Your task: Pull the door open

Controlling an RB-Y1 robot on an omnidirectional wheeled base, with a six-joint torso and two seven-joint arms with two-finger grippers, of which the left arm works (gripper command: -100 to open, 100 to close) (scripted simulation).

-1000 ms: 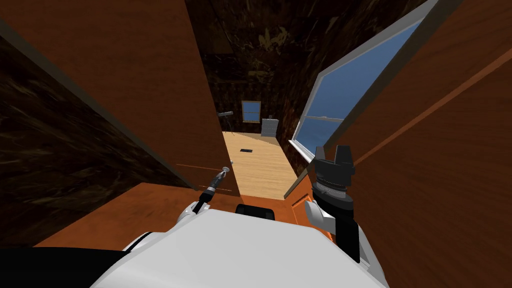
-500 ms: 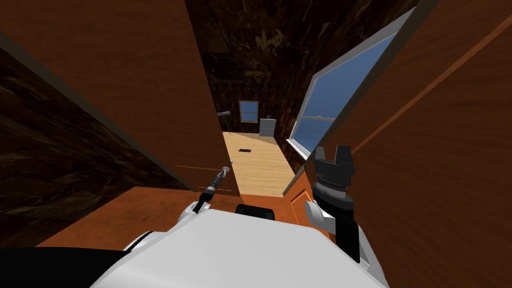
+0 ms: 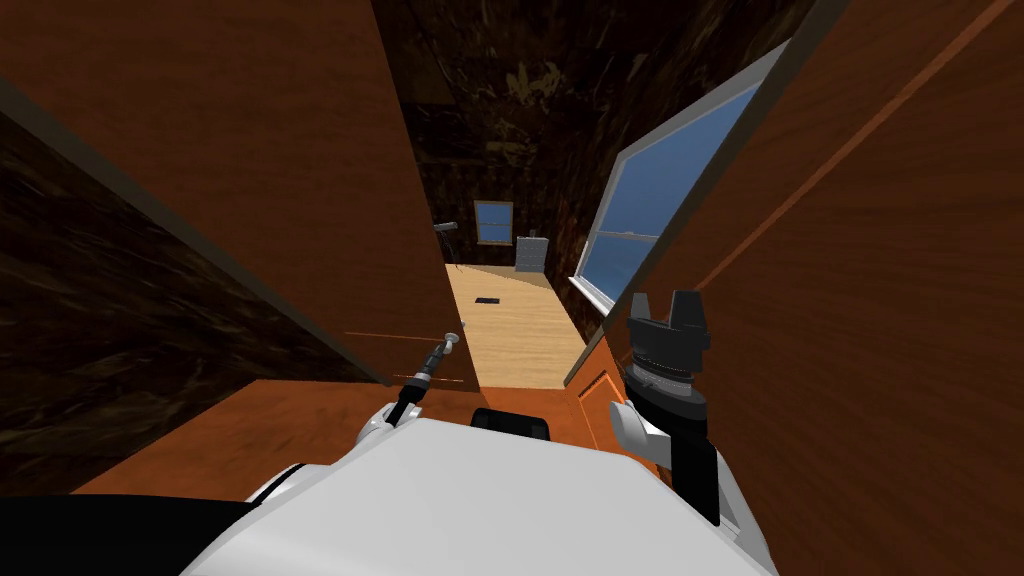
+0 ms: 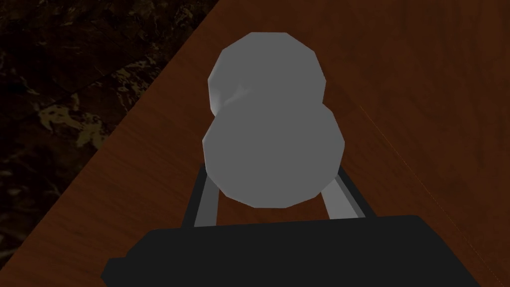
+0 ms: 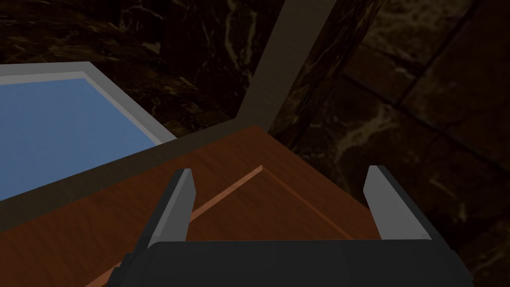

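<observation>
Fingers of the left gripper [image 4: 273, 182] press both sides of the round grey doorknob [image 4: 273, 144], set near the free edge of the brown wooden door [image 3: 260, 160] ahead on my left. That door stands ajar, with a light wood floor [image 3: 520, 330] showing past its edge. The right gripper [image 5: 281, 172] hangs raised at my right, fingers wide apart.

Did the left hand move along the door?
No. My left gripper stays shut on the knob, same spot by the door's edge; far window slid left: my own move.
</observation>
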